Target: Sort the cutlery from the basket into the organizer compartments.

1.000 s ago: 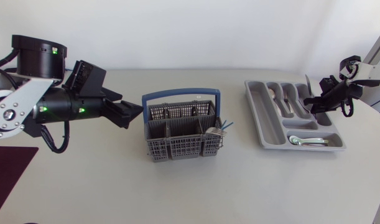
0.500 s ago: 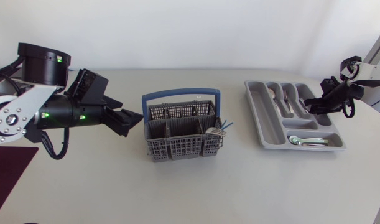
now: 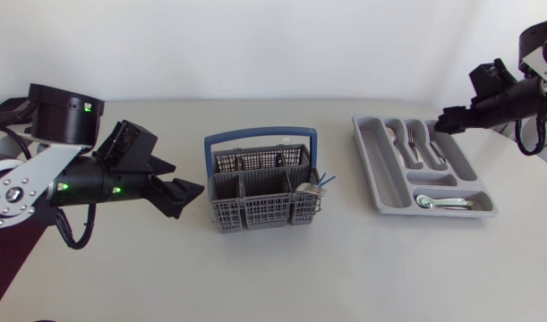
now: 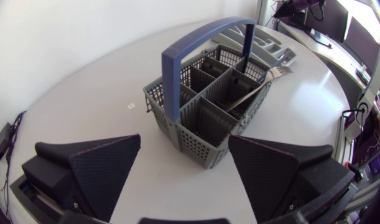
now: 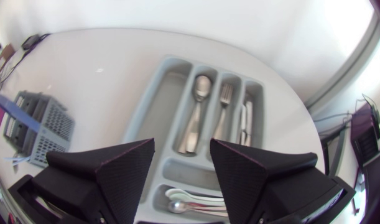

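One basket [image 3: 255,215], one organizer [image 3: 378,168], one left arm [image 3: 85,170], one right arm [image 3: 506,100].

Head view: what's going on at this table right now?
Two robot arms are sorting cutlery, and neither holds anything at this moment. The left pincer is open beside the grey basket, which has at least one fork in its corner nearest the organizer. The right pincer hovers open and empty over the far side of the organizer, where a spoon, another fork, knives and small spoons already lie in separate compartments.
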`<state>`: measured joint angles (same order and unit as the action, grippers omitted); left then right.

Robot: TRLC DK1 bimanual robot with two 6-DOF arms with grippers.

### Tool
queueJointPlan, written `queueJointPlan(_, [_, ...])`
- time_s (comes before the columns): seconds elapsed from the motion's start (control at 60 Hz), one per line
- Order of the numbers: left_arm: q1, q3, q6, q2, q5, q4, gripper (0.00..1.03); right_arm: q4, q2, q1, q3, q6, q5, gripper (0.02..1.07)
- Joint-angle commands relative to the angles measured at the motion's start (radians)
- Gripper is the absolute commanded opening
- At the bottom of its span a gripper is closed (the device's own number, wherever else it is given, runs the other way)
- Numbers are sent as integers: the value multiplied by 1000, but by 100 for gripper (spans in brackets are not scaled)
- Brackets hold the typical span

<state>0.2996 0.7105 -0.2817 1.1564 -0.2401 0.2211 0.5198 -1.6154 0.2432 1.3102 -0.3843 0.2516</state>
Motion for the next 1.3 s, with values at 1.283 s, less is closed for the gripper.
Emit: queueJointPlan(1.283, [589, 14, -436, 471, 496, -822, 91, -162, 496, -285, -697, -220, 253, 71])
